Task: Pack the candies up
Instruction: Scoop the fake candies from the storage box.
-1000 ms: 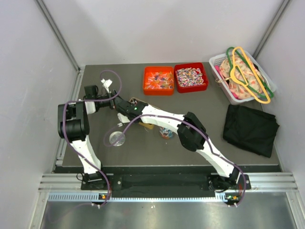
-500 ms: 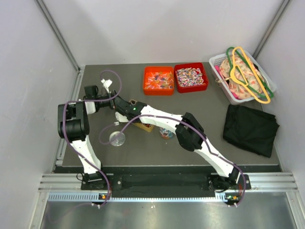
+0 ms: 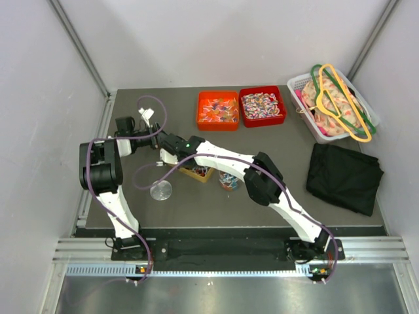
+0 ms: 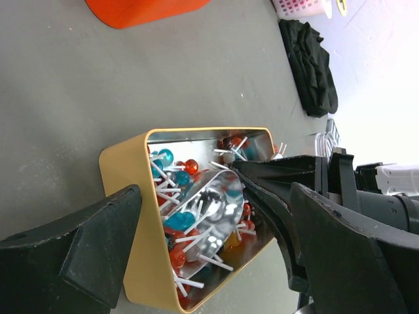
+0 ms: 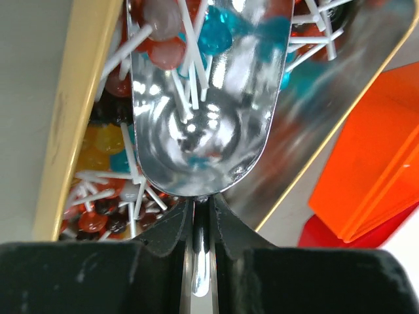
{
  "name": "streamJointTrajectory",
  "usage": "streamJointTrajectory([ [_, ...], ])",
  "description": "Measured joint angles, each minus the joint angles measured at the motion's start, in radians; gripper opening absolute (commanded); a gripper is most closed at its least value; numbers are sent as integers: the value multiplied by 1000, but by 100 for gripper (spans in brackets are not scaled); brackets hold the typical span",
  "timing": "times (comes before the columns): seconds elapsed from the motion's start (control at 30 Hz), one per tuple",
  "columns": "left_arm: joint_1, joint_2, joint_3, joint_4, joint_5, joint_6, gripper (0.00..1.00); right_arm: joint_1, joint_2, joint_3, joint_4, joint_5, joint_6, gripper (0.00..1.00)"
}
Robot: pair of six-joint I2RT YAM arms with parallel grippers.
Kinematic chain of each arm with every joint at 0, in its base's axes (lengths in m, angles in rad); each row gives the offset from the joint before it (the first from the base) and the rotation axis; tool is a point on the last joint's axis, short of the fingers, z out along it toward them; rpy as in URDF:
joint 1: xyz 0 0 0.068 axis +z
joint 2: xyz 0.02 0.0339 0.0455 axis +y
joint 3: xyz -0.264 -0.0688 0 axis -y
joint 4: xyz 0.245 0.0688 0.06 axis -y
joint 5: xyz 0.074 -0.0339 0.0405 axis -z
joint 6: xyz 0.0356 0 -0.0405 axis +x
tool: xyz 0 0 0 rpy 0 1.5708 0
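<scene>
Steel scoop (image 5: pixel 200 131): being clamped by its handle between the closed fingers of the right gripper (image 5: pixel 201 219), its bowl being rested inside a gold tin (image 4: pixel 141 216) among red and blue lollipops (image 4: pixel 175 222). Black left gripper (image 4: pixel 213 196): being held spread wide, one finger just beside the tin's wall. Mixed-colour candies (image 3: pixel 260 104): being stored in a red tray (image 3: pixel 262 122) at the far edge of the table (image 3: pixel 196 203), touching an orange tray (image 3: pixel 200 111), well apart from the tin.
</scene>
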Motion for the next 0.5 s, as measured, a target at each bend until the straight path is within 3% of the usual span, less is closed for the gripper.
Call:
streamJointTrajectory([
  [0.5,0,0,3,6,0,-14,99,-54,-76,-52,-90,-200,86,0],
])
